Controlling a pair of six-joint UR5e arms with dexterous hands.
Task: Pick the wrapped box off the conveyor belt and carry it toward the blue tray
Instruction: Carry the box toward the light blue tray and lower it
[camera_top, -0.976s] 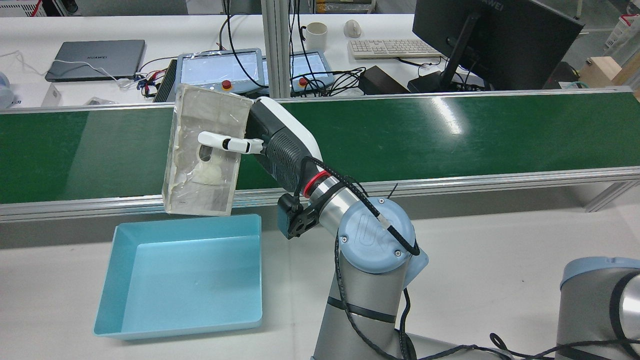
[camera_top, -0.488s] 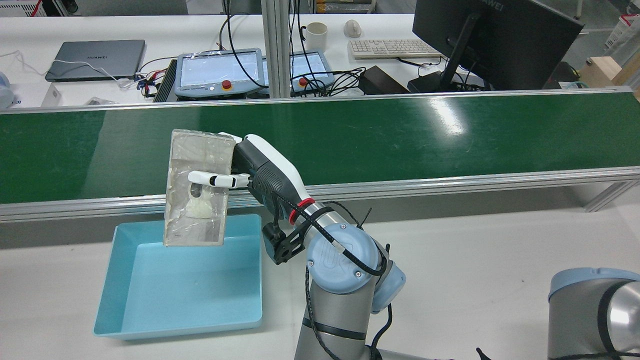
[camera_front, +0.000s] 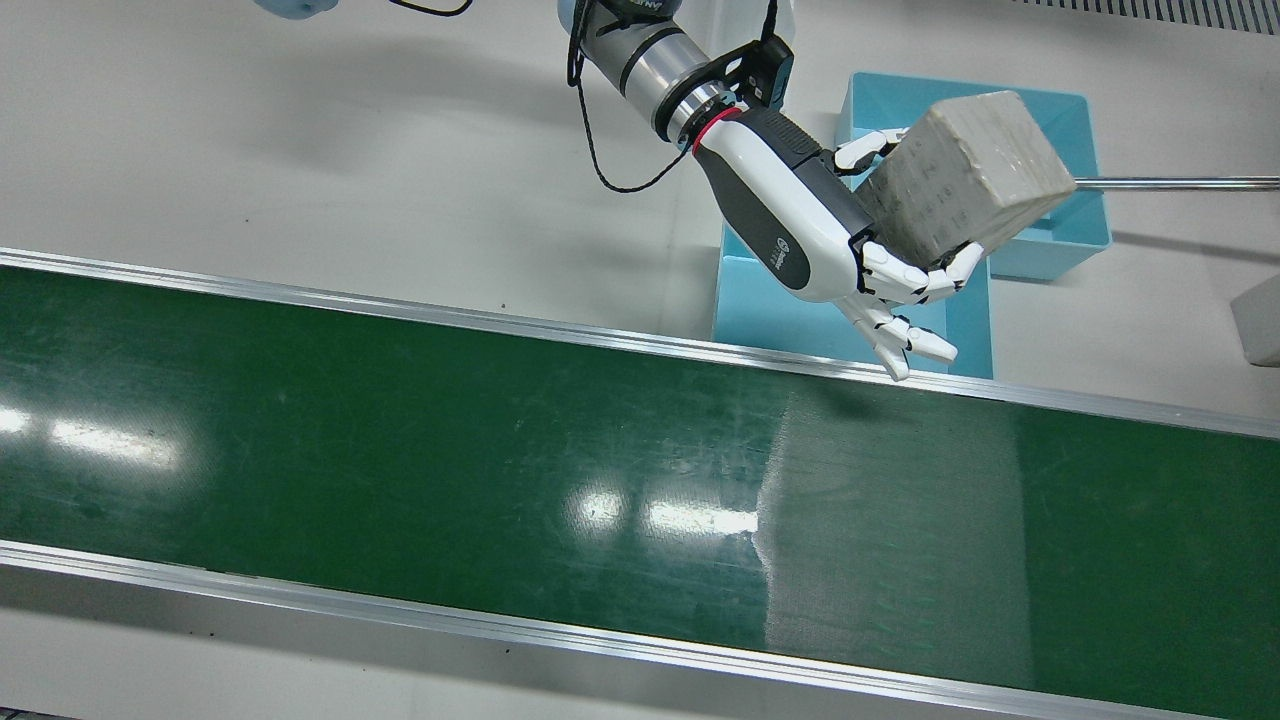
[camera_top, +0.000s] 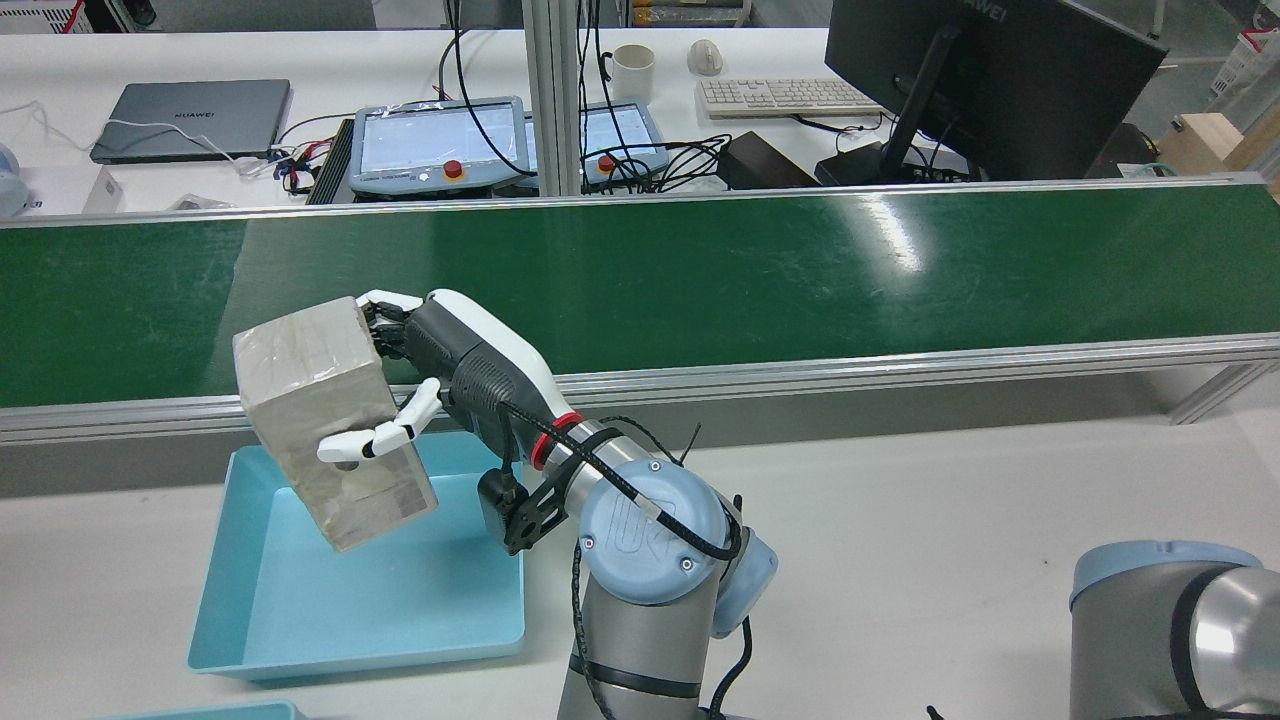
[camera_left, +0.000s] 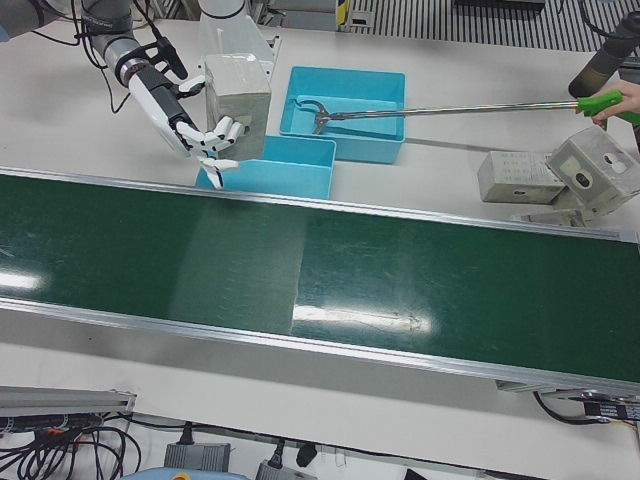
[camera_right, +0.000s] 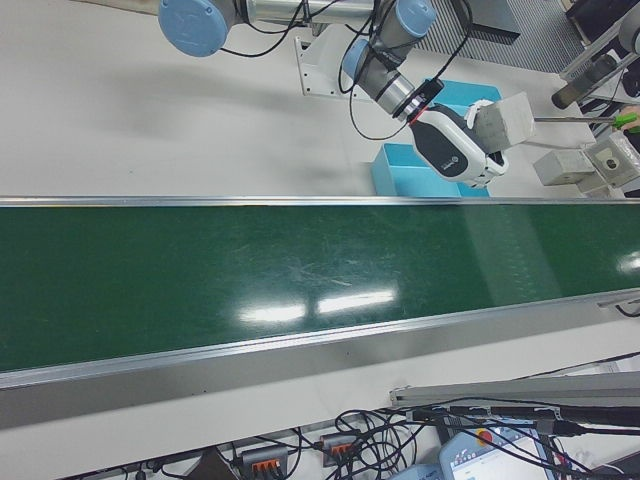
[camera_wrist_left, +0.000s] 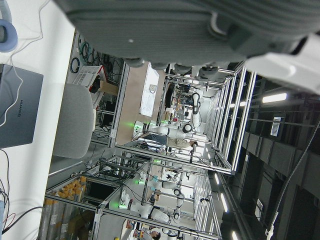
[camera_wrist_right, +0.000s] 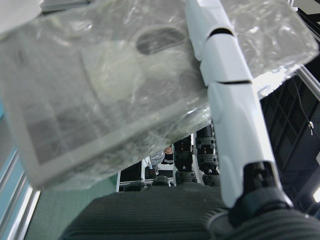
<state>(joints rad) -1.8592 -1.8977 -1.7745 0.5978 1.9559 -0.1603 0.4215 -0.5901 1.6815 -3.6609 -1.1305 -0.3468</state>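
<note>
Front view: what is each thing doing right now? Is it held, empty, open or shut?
wrapped box: lifted off the belt, tilted, held in the air by the blue tray.
right hand: shut on the wrapped box.
blue tray: empty, flat on the table.
conveyor belt: nothing on it.
far blue tray: a grabber tool reaches into it.

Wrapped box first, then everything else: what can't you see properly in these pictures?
- Inside of the wrapped box: rear view, the cloudy wrap shows only a pale lump.
- Far corner of the blue tray: rear view, hidden behind the box and the hand holding it.
- Hand of the second arm: rear view, cut off by the bottom edge.
- Whoever holds the green-handled grabber: left-front view, cut off by the right edge.
</note>
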